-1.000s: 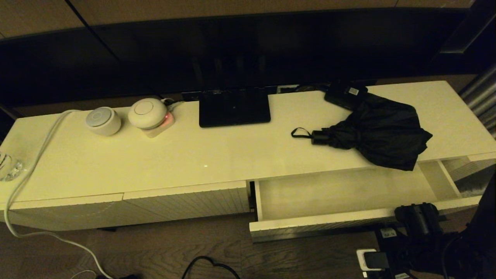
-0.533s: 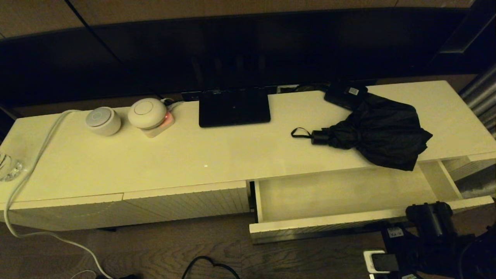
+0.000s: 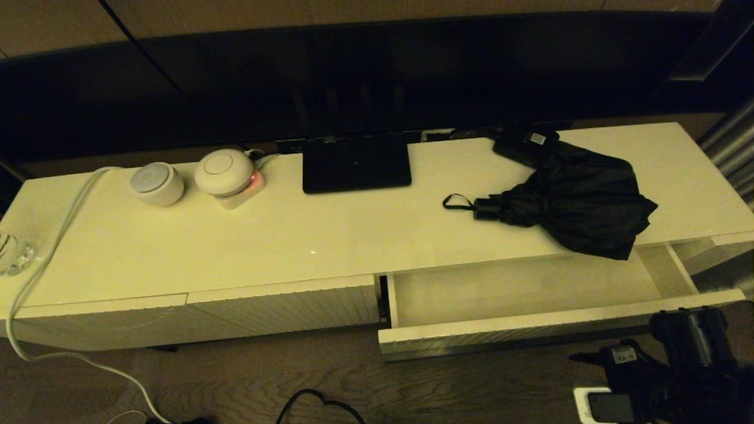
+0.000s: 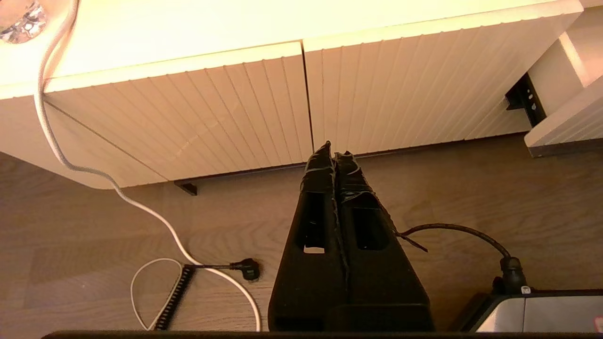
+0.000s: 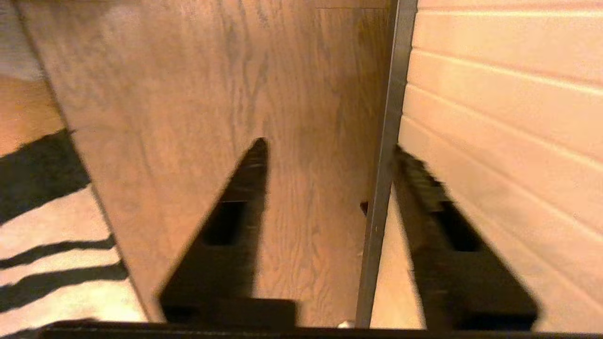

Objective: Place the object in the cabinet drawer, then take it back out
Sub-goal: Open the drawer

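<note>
We see drawer [image 3: 530, 288] pulled open. Umbrella [image 3: 580, 203] lies on cabinet top [image 3: 294, 235], overhanging drawer. Right gripper [image 5: 330, 150] spread, empty, near drawer front. Left gripper [image 4: 334, 155] clenched, idle. Risk: loose fabric slips grasp.

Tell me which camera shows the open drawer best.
The head view: the drawer shows pulled out, its inside bare, with the umbrella on the cabinet top above. The left wrist view catches only one corner; the right wrist view shows just its ribbed front beside the open right pincer.
</note>
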`<state>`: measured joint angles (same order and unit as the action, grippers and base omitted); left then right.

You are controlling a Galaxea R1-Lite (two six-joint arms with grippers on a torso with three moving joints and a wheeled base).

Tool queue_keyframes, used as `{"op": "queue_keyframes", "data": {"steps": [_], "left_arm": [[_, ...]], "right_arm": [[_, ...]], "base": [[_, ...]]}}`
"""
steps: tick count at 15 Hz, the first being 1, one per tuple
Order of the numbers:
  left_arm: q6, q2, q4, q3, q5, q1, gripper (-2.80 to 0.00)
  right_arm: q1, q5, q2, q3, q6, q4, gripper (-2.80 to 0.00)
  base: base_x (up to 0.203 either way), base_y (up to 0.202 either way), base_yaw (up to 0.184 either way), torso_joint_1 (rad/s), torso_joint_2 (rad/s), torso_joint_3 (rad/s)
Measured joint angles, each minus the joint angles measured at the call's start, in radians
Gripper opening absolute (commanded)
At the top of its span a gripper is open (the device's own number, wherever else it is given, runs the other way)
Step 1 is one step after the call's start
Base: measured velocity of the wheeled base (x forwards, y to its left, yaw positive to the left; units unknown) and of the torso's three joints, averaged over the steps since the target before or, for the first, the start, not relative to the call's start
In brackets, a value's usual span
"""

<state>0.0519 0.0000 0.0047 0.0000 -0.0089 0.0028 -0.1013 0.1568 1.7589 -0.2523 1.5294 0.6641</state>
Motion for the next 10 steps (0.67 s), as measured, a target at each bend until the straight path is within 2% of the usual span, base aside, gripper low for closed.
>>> {"op": "queue_keyframes", "data": {"steps": [3, 6, 8, 10], "left_arm": [[0.0, 0.0, 0.0, 0.0, 0.0, 0.0, -2.8], [0.001, 0.0, 0.0, 0.0, 0.0, 0.0, -2.8], [0.0, 0.0, 0.0, 0.0, 0.0, 0.0, -2.8], [0.0, 0.0, 0.0, 0.0, 0.0, 0.0, -2.8]], "right_arm": [[0.002, 0.0, -0.116, -0.009, -0.022, -0.132, -2.8], [0.007, 0.004, -0.282, -0.034, -0.092, -0.322, -2.8], [0.007, 0.009, -0.415, -0.099, -0.182, -0.529, -2.8], [0.006, 0.014, -0.531, -0.233, -0.325, -0.805, -2.8]], "base": [[0.0, 0.0, 0.0, 0.0, 0.0, 0.0], [0.0, 0.0, 0.0, 0.0, 0.0, 0.0], [0.0, 0.0, 0.0, 0.0, 0.0, 0.0], [0.0, 0.0, 0.0, 0.0, 0.0, 0.0]]}}
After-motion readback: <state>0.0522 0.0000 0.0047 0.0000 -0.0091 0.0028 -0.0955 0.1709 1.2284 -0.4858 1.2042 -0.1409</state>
